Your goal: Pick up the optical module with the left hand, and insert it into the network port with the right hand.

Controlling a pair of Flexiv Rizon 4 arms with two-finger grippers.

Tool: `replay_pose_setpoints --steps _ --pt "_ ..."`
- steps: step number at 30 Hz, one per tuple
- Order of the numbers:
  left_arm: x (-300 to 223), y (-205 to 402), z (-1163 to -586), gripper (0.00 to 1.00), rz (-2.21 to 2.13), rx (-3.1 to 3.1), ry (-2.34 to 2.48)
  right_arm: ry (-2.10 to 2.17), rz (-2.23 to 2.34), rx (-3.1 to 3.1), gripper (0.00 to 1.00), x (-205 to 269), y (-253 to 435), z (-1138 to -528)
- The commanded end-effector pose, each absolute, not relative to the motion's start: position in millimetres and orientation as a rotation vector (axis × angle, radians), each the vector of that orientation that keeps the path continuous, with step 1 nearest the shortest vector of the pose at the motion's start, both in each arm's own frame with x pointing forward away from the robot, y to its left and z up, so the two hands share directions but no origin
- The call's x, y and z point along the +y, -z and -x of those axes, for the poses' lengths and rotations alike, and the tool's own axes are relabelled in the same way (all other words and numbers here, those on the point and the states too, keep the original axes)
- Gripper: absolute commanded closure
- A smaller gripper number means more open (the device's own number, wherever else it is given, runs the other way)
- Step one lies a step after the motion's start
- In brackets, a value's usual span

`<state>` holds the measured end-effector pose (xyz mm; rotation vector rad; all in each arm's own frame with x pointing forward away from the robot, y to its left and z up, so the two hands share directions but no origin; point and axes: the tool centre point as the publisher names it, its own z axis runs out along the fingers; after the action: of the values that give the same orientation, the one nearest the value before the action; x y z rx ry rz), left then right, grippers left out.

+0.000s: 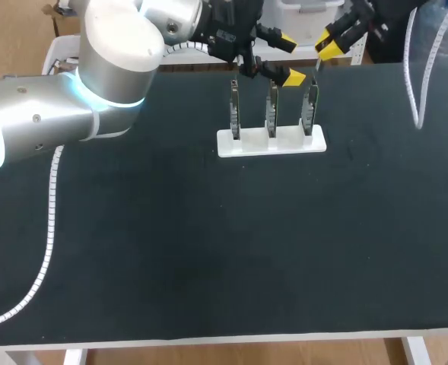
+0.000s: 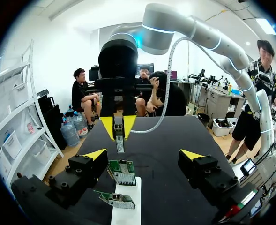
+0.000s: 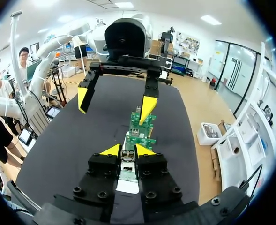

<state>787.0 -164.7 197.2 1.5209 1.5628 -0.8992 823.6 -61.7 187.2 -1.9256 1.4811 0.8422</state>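
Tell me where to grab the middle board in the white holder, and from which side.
Take the middle board by its upper end, coming straight down from above. It stands upright with its base seated in the white holder, so likely only the top is free; pinch across its thin flat faces.

Both arms are chunky brushed-silver tubes. The left arm (image 1: 41,125) has a glowing blue-white ring (image 1: 113,101) at the joint and a ribbed white cable (image 1: 50,213) hanging off it. The right arm (image 2: 194,30), same deal. The left gripper (image 2: 143,154) is all blocky black, with round screw heads on top and wedge-shaped yellow tips (image 2: 94,153); the right gripper (image 3: 127,151) looks identical.
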Motion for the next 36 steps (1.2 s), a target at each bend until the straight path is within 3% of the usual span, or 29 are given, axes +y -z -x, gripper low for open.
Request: replay_pose_setpoints --steps 1,36 --pt "-165 -198 -786 0.0 -1.521 1.567 0.895 -1.053 2.093 1.439 1.0 -60 -187 -828" --pt "-165 -198 -786 0.0 -1.521 1.567 0.895 -1.11 2.082 1.452 1.0 -60 -173 -819"
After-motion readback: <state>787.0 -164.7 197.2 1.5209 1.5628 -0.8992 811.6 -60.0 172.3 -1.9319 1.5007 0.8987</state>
